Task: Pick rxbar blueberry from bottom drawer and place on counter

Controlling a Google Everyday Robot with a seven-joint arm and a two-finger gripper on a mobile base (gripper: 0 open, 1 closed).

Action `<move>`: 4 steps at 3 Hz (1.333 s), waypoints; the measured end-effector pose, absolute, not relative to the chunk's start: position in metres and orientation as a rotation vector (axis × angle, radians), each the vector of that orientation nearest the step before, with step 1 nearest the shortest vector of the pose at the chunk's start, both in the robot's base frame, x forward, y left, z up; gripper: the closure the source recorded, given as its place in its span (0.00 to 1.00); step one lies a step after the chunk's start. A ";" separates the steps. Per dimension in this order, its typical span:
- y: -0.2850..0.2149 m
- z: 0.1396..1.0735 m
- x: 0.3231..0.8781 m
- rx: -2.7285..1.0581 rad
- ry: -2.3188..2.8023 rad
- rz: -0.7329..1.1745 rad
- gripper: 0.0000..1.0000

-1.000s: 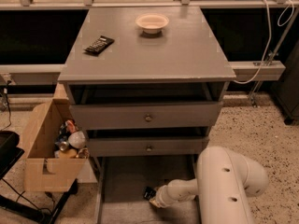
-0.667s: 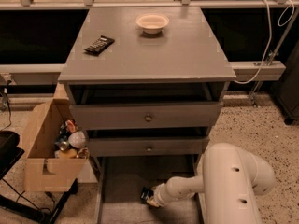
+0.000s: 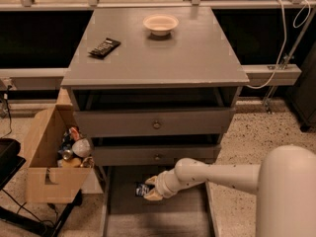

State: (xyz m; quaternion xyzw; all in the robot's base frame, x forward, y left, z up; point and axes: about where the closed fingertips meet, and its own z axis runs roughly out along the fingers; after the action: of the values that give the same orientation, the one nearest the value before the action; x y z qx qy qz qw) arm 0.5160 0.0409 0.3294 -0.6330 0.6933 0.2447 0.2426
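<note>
rxbar blueberry sits right at the tip of the gripper, above the bottom drawer; it is clasped. this looks like the lifting step. next it needs a further lift clear of the upper drawers to the counter.

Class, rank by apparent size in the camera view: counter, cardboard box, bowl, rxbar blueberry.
1. counter
2. cardboard box
3. bowl
4. rxbar blueberry, partly hidden by the gripper holding it above the bottom drawer
</note>
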 end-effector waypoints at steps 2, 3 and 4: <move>0.052 0.527 0.509 -1.783 1.855 0.716 1.00; 0.059 0.621 0.528 -1.791 1.896 0.661 1.00; 0.066 0.712 0.536 -1.688 1.908 0.599 1.00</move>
State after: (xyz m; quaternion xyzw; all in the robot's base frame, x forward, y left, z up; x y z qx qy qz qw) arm 0.5358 0.0657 0.7116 -0.6229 0.7042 0.2209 0.2593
